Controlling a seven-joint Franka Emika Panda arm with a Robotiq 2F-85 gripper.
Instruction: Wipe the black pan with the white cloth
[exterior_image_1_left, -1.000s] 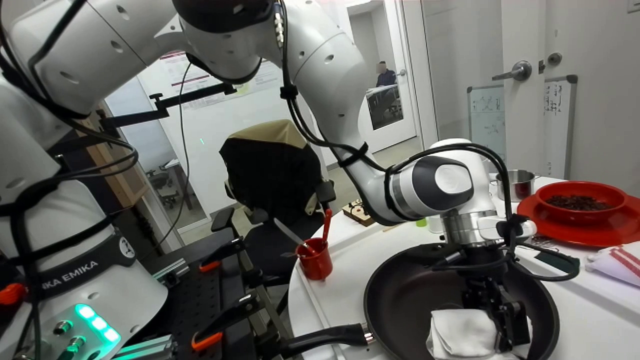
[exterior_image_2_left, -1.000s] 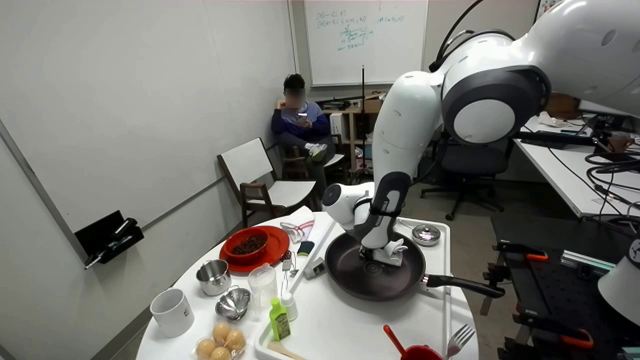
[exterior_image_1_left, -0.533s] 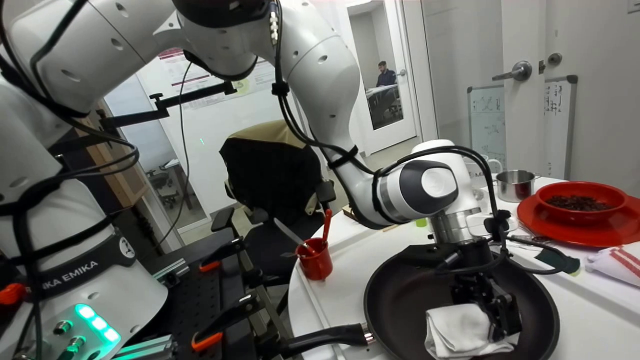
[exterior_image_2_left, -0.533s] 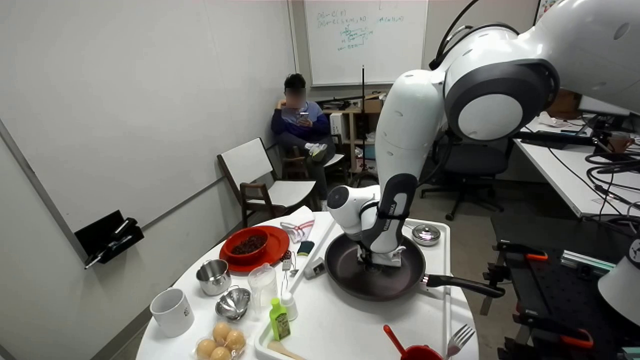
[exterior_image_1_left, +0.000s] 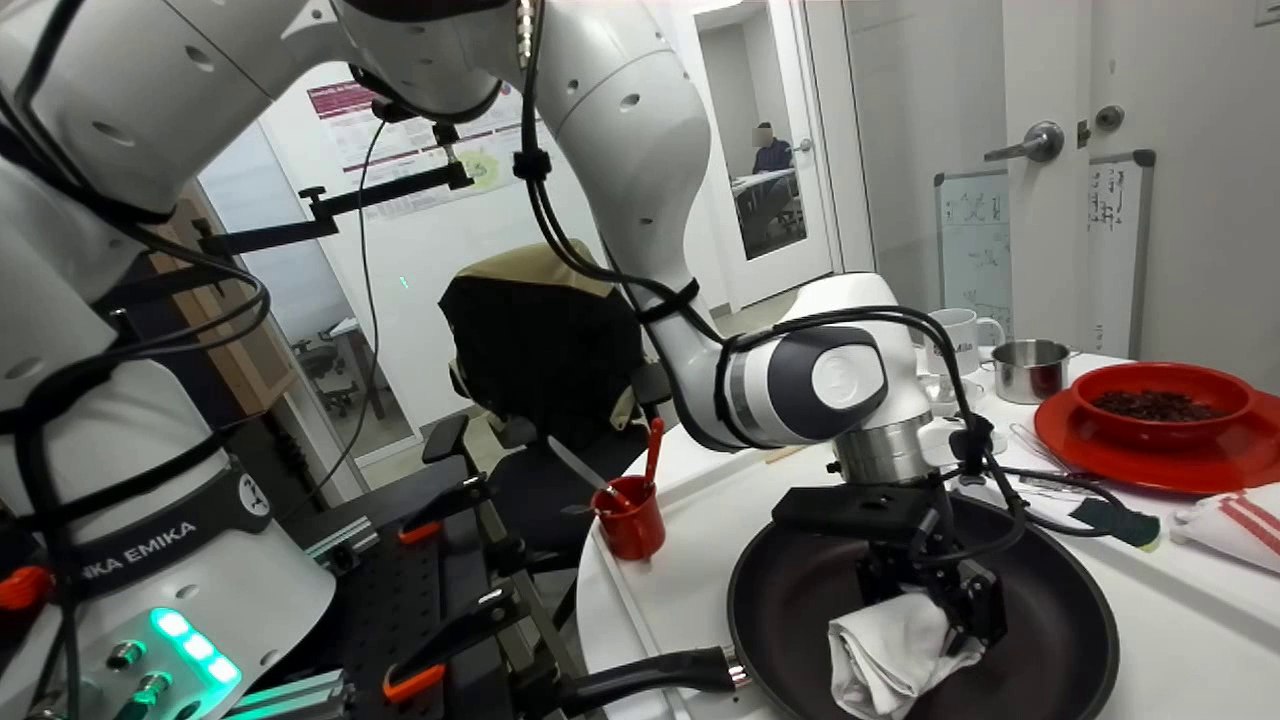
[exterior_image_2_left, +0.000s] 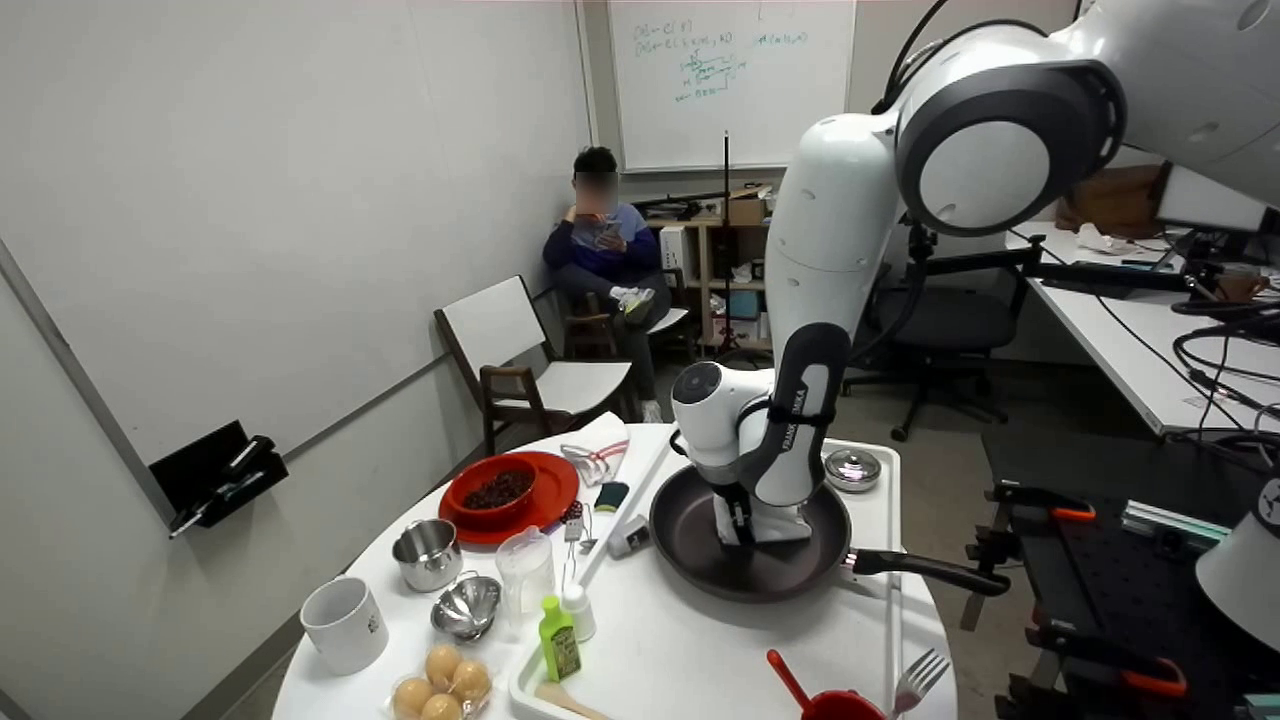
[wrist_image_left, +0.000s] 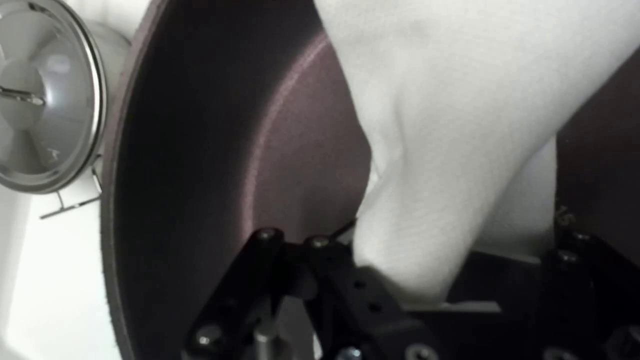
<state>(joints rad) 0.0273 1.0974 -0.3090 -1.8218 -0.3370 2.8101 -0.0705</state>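
Observation:
The black pan (exterior_image_1_left: 800, 610) sits on the white tray, its dark handle (exterior_image_2_left: 930, 568) sticking out over the tray's edge. Inside its rim is the white cloth (exterior_image_1_left: 890, 650), folded and crumpled, seen in both exterior views. My gripper (exterior_image_1_left: 965, 628) is down over the pan and shut on one end of the cloth; the rest spreads toward the handle side. In the wrist view, the cloth (wrist_image_left: 430, 125) runs up from between the black fingers and covers much of the pan floor (wrist_image_left: 310, 160). The fingertips are hidden by it. Whether its underside presses on the pan is hard to tell.
A lidded steel pot (exterior_image_2_left: 851, 468) stands close to the pan's rim, and a grey shaker (exterior_image_2_left: 629, 538) lies on the opposite side. A red cup with utensils (exterior_image_1_left: 632, 520), a red bowl (exterior_image_2_left: 492, 470) on a red plate and a green bottle (exterior_image_2_left: 558, 638) are farther off.
My gripper has carried the cloth across the pan, leftward in an exterior view and slightly toward the camera in an exterior view. The cloth's folds have shifted. The pan stays in place.

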